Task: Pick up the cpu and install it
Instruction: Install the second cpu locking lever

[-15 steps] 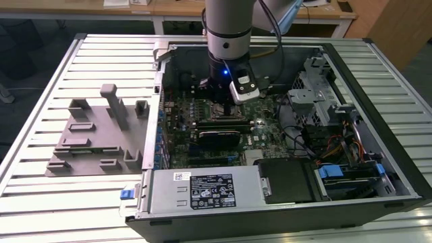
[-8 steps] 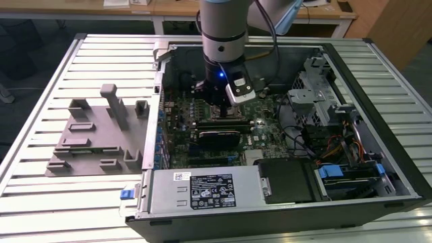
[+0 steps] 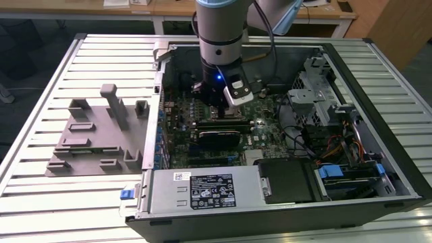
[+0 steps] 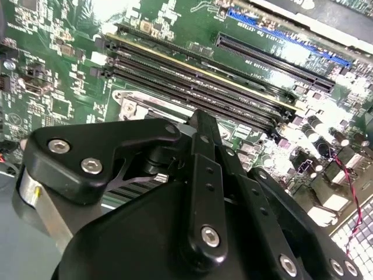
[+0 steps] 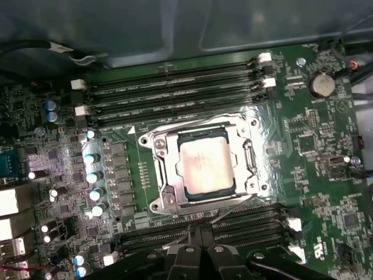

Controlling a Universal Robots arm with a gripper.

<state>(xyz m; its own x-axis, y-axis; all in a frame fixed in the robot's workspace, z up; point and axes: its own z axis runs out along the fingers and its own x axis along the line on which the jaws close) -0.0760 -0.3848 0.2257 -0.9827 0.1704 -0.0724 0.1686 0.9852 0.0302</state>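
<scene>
Sitting square inside its metal socket frame (image 5: pixel 204 166) on the motherboard (image 5: pixel 315 169), the cpu (image 5: pixel 205 165) lies flat; the gripper (image 3: pixel 226 104) hovers above, fingers closed on nothing

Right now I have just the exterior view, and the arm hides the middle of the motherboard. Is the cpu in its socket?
Observer: Yes. In the first wrist view the cpu lies flat inside the metal socket frame, silvery top up.
Operator: Is the gripper on it?
Observer: No. The gripper is apart from the cpu, its black links over the near row of memory slots.
Operator: What else borders the socket?
Observer: A second row of memory slots on the opposite side, and a line of capacitors along a third side.
</scene>
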